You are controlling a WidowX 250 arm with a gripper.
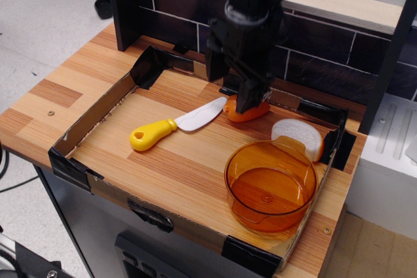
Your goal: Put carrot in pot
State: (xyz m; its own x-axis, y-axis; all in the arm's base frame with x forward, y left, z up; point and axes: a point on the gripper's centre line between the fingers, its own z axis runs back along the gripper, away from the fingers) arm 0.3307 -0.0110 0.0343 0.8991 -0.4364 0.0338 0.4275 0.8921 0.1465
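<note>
The orange toy carrot (253, 112) lies on its side at the back of the cardboard-edged tray, its upper left part hidden by my gripper. My black gripper (233, 89) hangs right over the carrot. Its fingers are spread, one finger (249, 96) down at the carrot's top and the other higher at the left. It holds nothing. The amber translucent pot (230, 180) stands upright and empty at the tray's front right, apart from the carrot.
A toy knife (171, 125) with a yellow handle lies left of the carrot, its blade tip near it. A white and orange wedge (298, 136) sits behind the pot. Low cardboard walls (91, 118) ring the tray. A dark brick backsplash (319, 63) rises behind.
</note>
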